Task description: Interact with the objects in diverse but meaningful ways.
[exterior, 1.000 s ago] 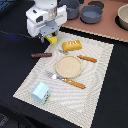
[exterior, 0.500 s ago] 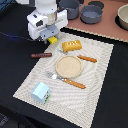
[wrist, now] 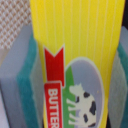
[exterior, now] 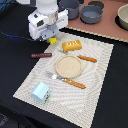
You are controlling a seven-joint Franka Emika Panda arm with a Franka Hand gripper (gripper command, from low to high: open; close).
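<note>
The butter packet (wrist: 77, 55) is held between the padded fingers (wrist: 22, 95) of the pincer (exterior: 50, 39), lowered to the mat just beyond the bread loaf (exterior: 71, 46). Only a corner of it shows in the exterior view. Risk noted: the smooth, flat packet could slip or tilt if released here, landing on the mat.

Yellow butter packet (wrist: 75, 55) with red ribbon and black-and-white cow; orange bread (exterior: 71, 46); pale blue carton (exterior: 41, 92); tan plate (exterior: 68, 66); beige woven mat (exterior: 97, 95).
</note>
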